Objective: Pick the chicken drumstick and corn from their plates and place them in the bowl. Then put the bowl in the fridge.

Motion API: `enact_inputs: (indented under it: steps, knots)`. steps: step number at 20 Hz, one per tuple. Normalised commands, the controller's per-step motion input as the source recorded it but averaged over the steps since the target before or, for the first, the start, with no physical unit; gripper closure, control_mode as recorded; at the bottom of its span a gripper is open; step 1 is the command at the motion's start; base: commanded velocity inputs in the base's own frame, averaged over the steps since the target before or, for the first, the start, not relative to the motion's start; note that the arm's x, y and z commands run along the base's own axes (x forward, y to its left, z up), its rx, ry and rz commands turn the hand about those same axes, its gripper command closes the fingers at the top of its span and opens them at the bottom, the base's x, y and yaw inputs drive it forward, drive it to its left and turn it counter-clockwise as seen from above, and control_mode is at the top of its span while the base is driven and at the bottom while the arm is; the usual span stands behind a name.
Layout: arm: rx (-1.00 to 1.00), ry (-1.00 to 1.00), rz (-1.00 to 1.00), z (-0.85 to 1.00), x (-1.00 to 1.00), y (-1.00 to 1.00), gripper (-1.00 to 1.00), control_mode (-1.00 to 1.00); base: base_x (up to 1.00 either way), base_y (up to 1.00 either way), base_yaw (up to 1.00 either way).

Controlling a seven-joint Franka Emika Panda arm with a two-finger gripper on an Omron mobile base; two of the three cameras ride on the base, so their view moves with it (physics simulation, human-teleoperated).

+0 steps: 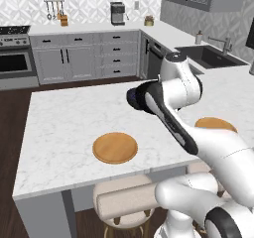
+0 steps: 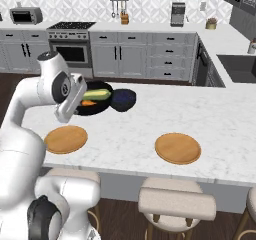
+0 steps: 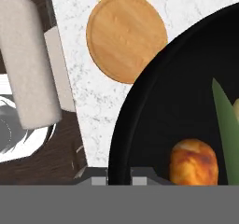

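The black bowl (image 2: 95, 104) sits on the white counter (image 2: 140, 129) with the corn (image 2: 97, 95) lying sideways across it and the chicken drumstick (image 3: 193, 162) inside it. The gripper (image 3: 119, 177) straddles the bowl's rim; I cannot tell if it squeezes. Both plates (image 2: 177, 148) are bare
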Motion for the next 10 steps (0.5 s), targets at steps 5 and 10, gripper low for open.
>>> enact_inputs:
  steps: [5,10]
  knots:
    - [0.07,-0.06,0.26,0.41,-1.00,0.00,1.00,-1.00,0.00,0.00,0.00]
    - [0.14,0.06,0.13,0.42,-1.00,0.00,1.00,-1.00,0.00,0.00,0.00]
